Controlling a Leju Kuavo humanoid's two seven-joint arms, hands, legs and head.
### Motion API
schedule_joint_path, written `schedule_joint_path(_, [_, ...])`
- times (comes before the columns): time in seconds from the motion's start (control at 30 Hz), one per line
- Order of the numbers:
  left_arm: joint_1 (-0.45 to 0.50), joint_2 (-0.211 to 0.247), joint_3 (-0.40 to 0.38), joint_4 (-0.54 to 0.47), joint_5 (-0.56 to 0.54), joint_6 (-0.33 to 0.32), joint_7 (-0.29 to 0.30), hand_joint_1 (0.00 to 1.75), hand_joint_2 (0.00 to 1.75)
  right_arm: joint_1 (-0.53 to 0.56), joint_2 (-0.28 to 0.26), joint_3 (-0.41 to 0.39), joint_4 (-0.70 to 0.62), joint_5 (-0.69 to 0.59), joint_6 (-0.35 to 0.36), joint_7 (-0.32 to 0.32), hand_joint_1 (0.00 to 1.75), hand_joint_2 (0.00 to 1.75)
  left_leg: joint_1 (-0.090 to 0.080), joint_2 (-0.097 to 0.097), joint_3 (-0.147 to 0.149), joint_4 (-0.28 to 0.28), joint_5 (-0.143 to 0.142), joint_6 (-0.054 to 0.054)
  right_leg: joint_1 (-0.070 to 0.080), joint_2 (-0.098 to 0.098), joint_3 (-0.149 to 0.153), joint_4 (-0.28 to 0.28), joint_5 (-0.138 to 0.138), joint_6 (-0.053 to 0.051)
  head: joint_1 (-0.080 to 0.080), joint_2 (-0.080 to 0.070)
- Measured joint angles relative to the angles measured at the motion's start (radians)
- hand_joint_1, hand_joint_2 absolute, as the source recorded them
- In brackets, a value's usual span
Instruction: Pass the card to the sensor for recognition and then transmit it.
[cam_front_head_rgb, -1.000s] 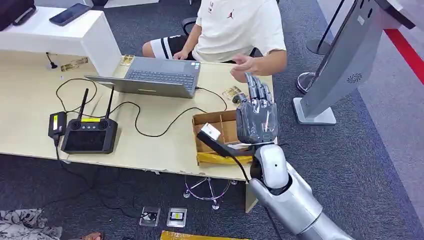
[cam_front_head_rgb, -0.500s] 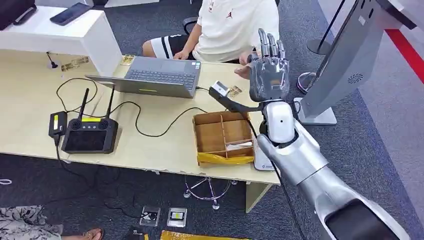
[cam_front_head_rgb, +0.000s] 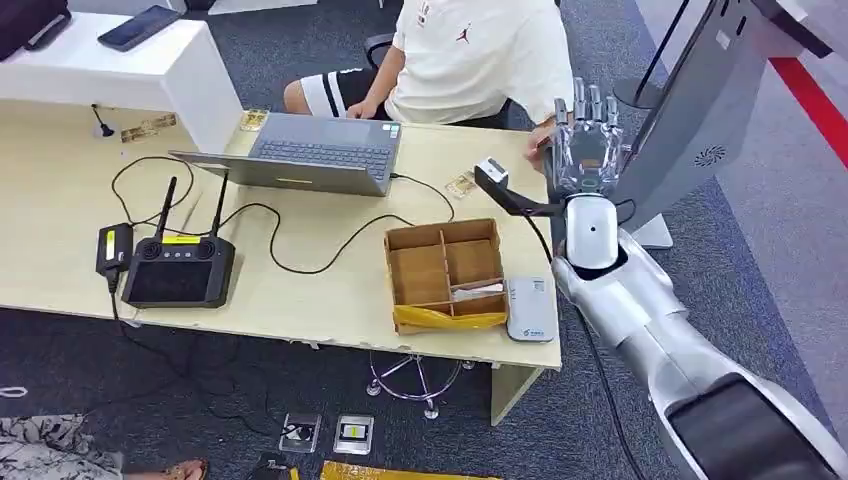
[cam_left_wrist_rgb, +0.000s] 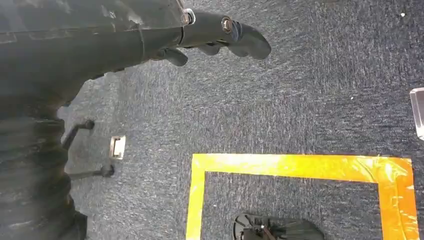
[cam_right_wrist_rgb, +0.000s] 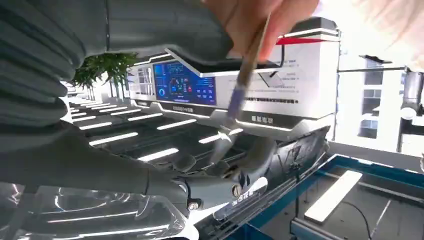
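Observation:
My right hand (cam_front_head_rgb: 585, 150) is raised, fingers pointing up, past the table's right end, just in front of a seated person's hand (cam_front_head_rgb: 541, 140). In the right wrist view a thin card (cam_right_wrist_rgb: 240, 85) stands edge-on: its lower end sits between my thumb and fingers (cam_right_wrist_rgb: 250, 155), and its upper end is pinched by the person's fingers (cam_right_wrist_rgb: 255, 15). The white sensor box (cam_front_head_rgb: 530, 308) lies on the table's front right corner, well below my hand. My left hand (cam_left_wrist_rgb: 220, 30) hangs over the carpet, holding nothing.
A partitioned cardboard box (cam_front_head_rgb: 445, 270) sits beside the sensor. A laptop (cam_front_head_rgb: 310, 150), cables and a black remote controller (cam_front_head_rgb: 180, 268) cover the table's middle and left. A tall grey kiosk (cam_front_head_rgb: 700, 120) stands close to the right of my raised arm.
My right hand swung right and away from above the cardboard box, over to the person's hand. The person's fingers now meet the card.

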Motion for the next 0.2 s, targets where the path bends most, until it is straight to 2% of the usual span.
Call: schedule_joint_path(0.2, [0.002, 0.000, 0.000, 0.000, 0.018, 0.005, -0.001, 0.00, 1.75, 0.001, -0.034, 0.000, 0.016, -0.003, -0.076, 0.008, 0.00, 1.75, 0.000, 0.000, 0.000, 0.000, 0.000, 0.000, 0.000, 0.000, -0.001, 0.000, 0.000, 0.000, 0.000, 0.000])
